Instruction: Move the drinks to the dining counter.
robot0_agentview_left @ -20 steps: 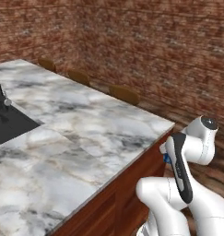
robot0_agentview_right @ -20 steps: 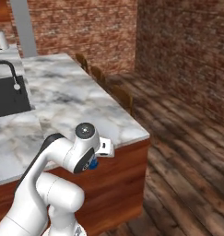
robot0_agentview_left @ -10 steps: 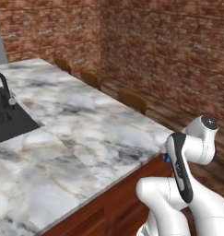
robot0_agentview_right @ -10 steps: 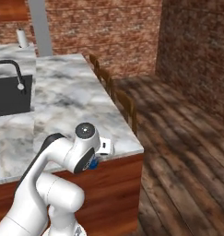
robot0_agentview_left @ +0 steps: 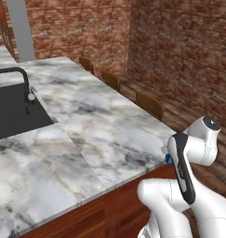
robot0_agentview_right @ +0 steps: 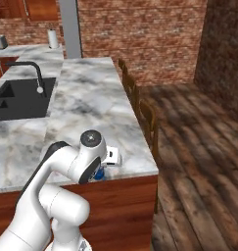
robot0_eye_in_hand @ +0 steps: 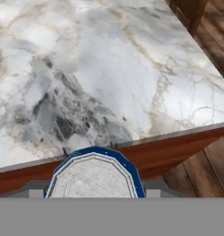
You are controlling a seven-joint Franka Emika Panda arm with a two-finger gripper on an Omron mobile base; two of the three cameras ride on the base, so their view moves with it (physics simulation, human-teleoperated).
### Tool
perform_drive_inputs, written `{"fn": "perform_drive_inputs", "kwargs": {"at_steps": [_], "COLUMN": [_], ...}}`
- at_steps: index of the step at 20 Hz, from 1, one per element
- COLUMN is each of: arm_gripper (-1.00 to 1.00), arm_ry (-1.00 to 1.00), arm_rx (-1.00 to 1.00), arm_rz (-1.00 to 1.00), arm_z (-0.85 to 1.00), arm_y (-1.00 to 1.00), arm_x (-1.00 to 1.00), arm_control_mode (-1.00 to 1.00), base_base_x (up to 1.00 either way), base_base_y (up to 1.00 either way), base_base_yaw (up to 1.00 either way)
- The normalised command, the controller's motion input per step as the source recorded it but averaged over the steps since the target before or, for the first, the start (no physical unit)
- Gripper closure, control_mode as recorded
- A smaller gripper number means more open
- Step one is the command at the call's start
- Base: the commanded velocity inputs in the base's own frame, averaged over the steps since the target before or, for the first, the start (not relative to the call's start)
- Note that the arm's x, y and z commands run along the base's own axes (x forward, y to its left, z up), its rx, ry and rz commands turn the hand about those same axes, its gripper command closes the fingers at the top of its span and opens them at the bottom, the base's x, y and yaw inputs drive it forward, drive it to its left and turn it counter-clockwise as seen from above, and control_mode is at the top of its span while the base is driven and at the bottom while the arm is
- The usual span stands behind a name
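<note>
Sink point(robot0_agentview_left: 12, 111) and black faucet point(robot0_agentview_left: 22, 76) now sit well inside the left base view, where a second ago only a corner of the basin showed. The whole picture has swung, so the base has driven along, not the things. The arm has kept its folded pose throughout. That puts the marble desk point(robot0_agentview_left: 100, 125) broad and close in front of the robot, so the carry looks nearly over and the set-down is probably next.

At the right, low by the desk's near edge, the can point(robot0_eye_in_hand: 94, 173) hangs under the hand, clear of any surface. Its blue rim and pale top show in the hand view against the wood base (a blue sliver point(robot0_agentview_right: 98, 174) peeks out below the wrist too). The jaws are closed on the can, judging by how it rides in mid-air.

The marble ahead is bare. The desk's edge stands between can and top, so the can likely needs raising first. Chairs point(robot0_agentview_left: 150, 103) line the far side, away from the arm.
</note>
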Motion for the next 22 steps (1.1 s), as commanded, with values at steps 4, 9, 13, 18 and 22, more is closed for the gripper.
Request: {"fn": "perform_drive_inputs", "kwargs": {"at_steps": [4, 9, 13, 18, 22], "arm_gripper": [1.00, 1.00, 1.00, 1.00, 1.00], "arm_ry": [0.00, 0.00, 0.00, 0.00, 0.00], "arm_rx": [0.00, 0.00, 0.00, 0.00, 0.00], "arm_rz": [0.00, 0.00, 0.00, 0.00, 0.00], "arm_z": [0.00, 0.00, 0.00, 0.00, 0.00], "arm_y": [0.00, 0.00, 0.00, 0.00, 0.00], "arm_x": [0.00, 0.00, 0.00, 0.00, 0.00], "arm_control_mode": [1.00, 1.00, 1.00, 1.00, 1.00], "base_base_x": [0.47, 0.46, 0.47, 0.50, 0.50], "base_base_y": [-0.08, -0.06, -0.07, -0.07, -0.10], "base_base_yaw": [0.26, 0.26, 0.27, 0.29, 0.29]}}
